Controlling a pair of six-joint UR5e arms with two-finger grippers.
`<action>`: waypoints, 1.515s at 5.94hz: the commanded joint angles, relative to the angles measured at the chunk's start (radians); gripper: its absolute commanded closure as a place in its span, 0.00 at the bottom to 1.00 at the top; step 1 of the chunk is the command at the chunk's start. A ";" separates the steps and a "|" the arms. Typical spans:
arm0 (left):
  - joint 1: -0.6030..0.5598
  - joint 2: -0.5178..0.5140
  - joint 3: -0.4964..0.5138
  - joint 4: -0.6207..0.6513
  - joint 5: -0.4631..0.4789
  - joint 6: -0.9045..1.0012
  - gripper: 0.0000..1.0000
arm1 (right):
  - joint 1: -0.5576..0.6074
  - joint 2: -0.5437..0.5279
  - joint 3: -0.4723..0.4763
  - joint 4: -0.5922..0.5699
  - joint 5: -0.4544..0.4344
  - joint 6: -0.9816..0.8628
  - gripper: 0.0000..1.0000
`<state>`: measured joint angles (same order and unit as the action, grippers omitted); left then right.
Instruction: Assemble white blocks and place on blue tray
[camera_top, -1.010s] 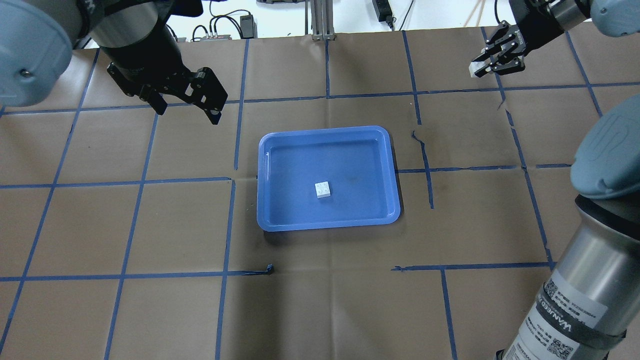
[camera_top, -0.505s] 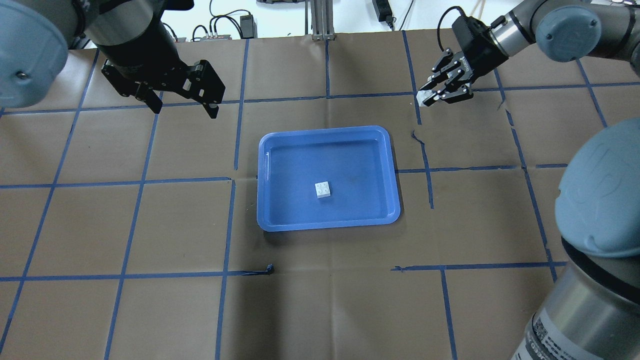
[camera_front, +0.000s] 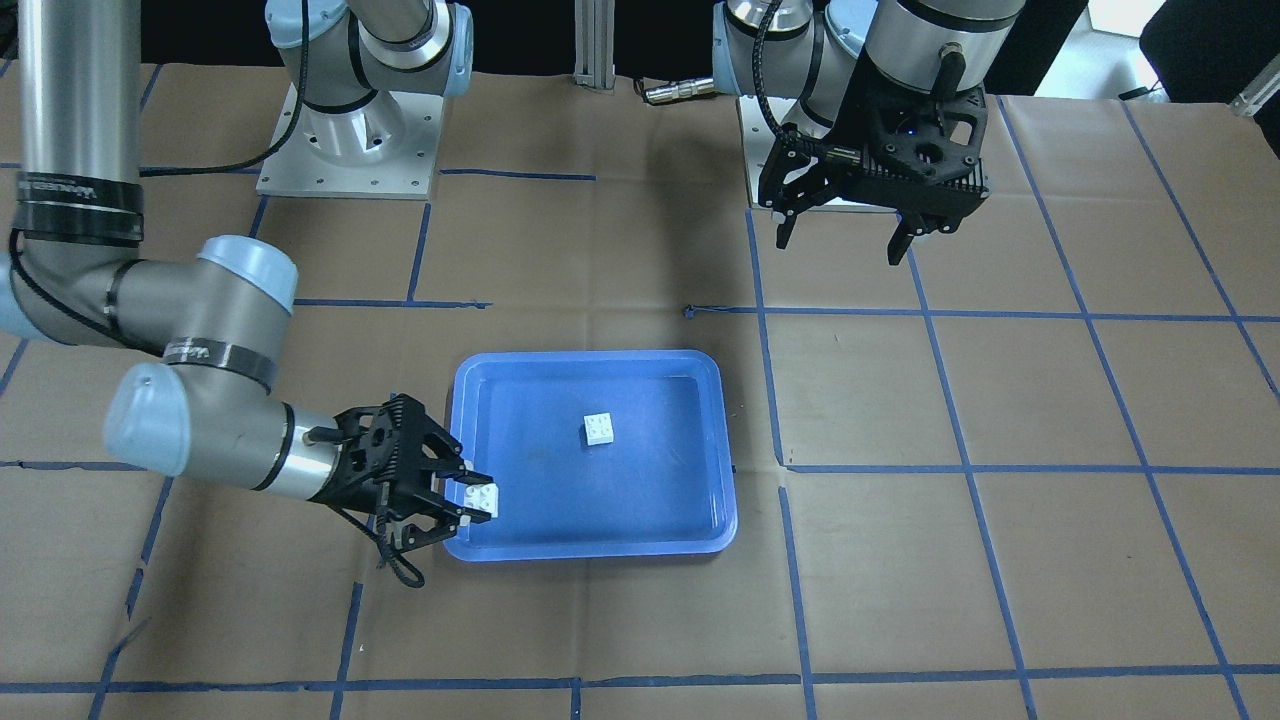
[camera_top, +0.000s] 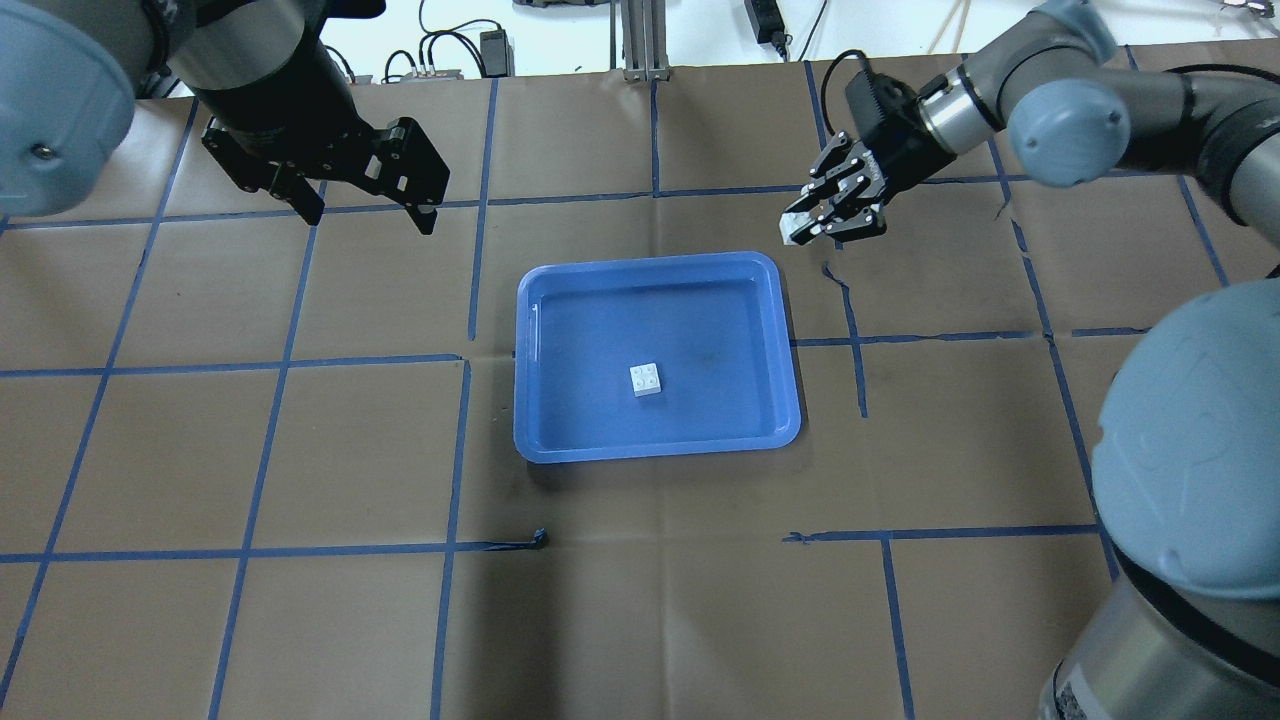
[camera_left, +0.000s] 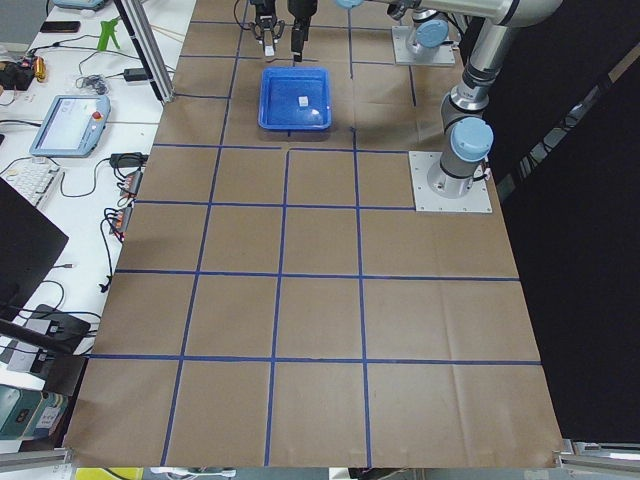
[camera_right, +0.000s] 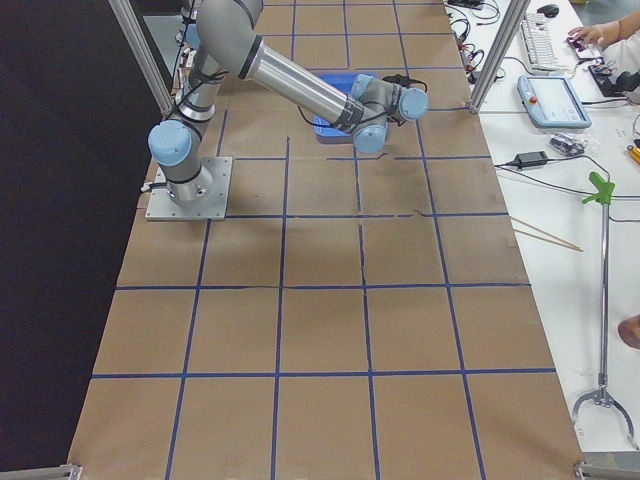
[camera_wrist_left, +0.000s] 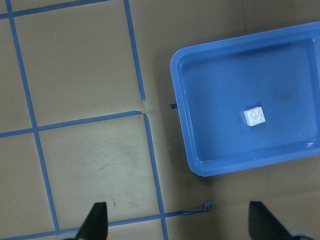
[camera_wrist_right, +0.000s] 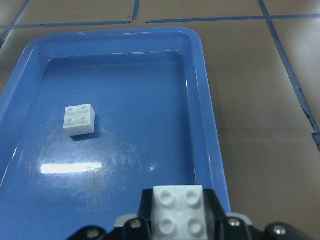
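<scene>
The blue tray (camera_top: 655, 258) lies mid-table. One white block (camera_top: 646, 380) sits studs up on its floor, and it also shows in the right wrist view (camera_wrist_right: 79, 119). My right gripper (camera_top: 805, 228) is shut on the second white block (camera_top: 793, 227), holding it above the table just beyond the tray's far right corner. In the right wrist view the held block (camera_wrist_right: 178, 215) sits studs up between the fingers. My left gripper (camera_top: 365, 215) is open and empty, hovering beyond the tray's far left corner. In the front view the held block (camera_front: 481, 497) hangs over the tray rim (camera_front: 590, 354).
Brown paper with a blue tape grid covers the table (camera_top: 250, 450). A loose tape scrap (camera_top: 540, 538) lies near the tray's front left. Cables and a power brick (camera_top: 495, 45) lie past the far edge.
My right gripper has carried its white block from the far right corner leftward and nearer, up to the tray's far right corner. The left gripper has barely moved.
</scene>
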<state>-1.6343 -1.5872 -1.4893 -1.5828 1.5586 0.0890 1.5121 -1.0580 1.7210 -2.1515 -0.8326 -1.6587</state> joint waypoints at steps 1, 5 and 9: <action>0.001 0.000 0.000 0.009 0.000 0.000 0.01 | 0.077 -0.002 0.156 -0.306 -0.010 0.161 0.69; 0.001 -0.002 0.001 0.020 -0.002 -0.002 0.01 | 0.114 -0.005 0.274 -0.392 -0.005 0.177 0.69; 0.001 -0.002 0.001 0.027 -0.002 -0.002 0.01 | 0.134 -0.007 0.279 -0.390 -0.003 0.181 0.69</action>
<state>-1.6337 -1.5892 -1.4891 -1.5582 1.5570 0.0877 1.6418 -1.0654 1.9996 -2.5429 -0.8347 -1.4778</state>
